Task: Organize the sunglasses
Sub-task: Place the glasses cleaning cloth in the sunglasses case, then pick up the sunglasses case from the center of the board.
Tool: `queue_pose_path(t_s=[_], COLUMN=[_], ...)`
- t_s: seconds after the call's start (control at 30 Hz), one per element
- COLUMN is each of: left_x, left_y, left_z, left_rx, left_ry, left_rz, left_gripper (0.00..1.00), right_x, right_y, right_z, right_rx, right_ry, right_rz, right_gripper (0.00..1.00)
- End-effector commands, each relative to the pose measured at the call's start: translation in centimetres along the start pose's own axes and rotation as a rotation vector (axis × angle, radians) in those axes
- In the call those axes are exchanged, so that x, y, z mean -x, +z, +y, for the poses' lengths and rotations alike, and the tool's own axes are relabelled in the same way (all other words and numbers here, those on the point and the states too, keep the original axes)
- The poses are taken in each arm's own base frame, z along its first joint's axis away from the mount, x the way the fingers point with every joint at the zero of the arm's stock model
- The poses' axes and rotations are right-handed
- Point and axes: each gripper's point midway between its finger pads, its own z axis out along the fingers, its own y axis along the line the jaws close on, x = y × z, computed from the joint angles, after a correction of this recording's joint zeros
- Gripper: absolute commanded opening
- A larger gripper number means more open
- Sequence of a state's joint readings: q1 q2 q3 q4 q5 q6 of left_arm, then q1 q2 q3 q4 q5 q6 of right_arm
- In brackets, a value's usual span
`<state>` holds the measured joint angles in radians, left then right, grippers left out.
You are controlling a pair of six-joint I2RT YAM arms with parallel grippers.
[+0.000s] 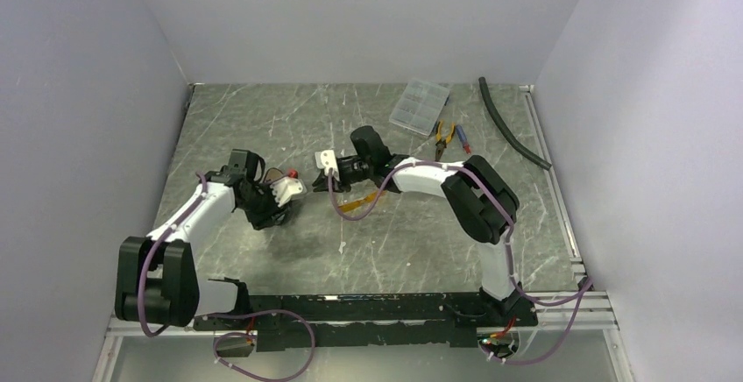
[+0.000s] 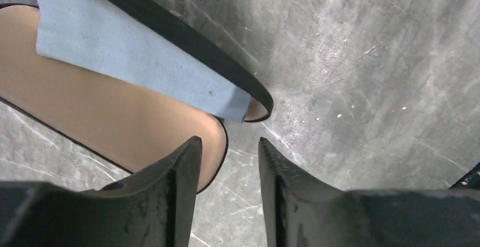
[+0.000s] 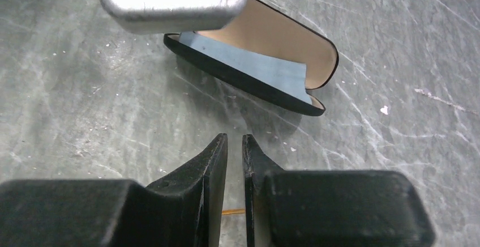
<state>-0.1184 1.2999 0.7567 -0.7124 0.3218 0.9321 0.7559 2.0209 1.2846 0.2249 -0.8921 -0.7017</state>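
Observation:
The sunglasses (image 1: 357, 203) show as an orange-amber piece hanging just under my right wrist. In the right wrist view only a thin orange arm (image 3: 232, 211) of them shows, crossing the narrow gap deep between the fingers; my right gripper (image 3: 235, 136) (image 1: 326, 173) is shut on it. Ahead of it the tan-and-black glasses case (image 3: 266, 37) lies open on the table with a blue cloth (image 3: 249, 65) inside. My left gripper (image 2: 229, 139) (image 1: 273, 211) stands open at the case's end (image 2: 113, 116). Its left finger overlaps the tan lid, and bare table shows between the jaws.
A clear compartment box (image 1: 419, 106) sits at the back, with orange-handled pliers (image 1: 445, 137) beside it and a black hose (image 1: 513, 128) curving along the right. Grey walls close in three sides. A metal rail (image 1: 556, 189) runs along the table's right edge.

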Motion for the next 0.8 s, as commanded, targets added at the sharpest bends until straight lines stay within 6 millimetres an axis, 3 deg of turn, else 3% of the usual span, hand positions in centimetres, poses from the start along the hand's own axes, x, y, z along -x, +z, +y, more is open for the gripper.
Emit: queue_pose_path(t_s=[0.0, 0.23, 0.33, 0.47, 0.6, 0.77], left_x=[1.4, 3.4, 4.2, 2.4, 1.2, 0.1], left_y=[-1.6, -4.1, -5.1, -5.1, -4.1, -2.6], left_z=[0.2, 1.2, 3.0, 6.5, 8.5, 10.0], left_rx=[0.014, 0.065, 0.142, 0.259, 0.267, 0.275], left_ry=[0.022, -0.048, -0.138, -0.305, -0.435, -0.509], left_rz=[-0.044, -0.089, -0.098, -0.027, -0.012, 0.011], left_gripper=[0.50, 0.59, 0.63, 0.70, 0.86, 0.85], right_x=[4.4, 5.3, 5.7, 6.3, 7.1, 7.9], right_y=[-1.3, -2.1, -2.6, -3.3, -4.1, -5.2], right_z=[-1.3, -1.6, -1.9, -2.4, -2.1, -1.5], right_rx=[-0.058, -0.110, -0.152, -0.223, -0.250, -0.287], right_ry=[-0.063, -0.051, -0.028, 0.023, 0.056, 0.072], right_rz=[-0.102, -0.107, -0.116, -0.134, -0.149, -0.165], right_gripper=[0.20, 0.21, 0.21, 0.21, 0.23, 0.34])
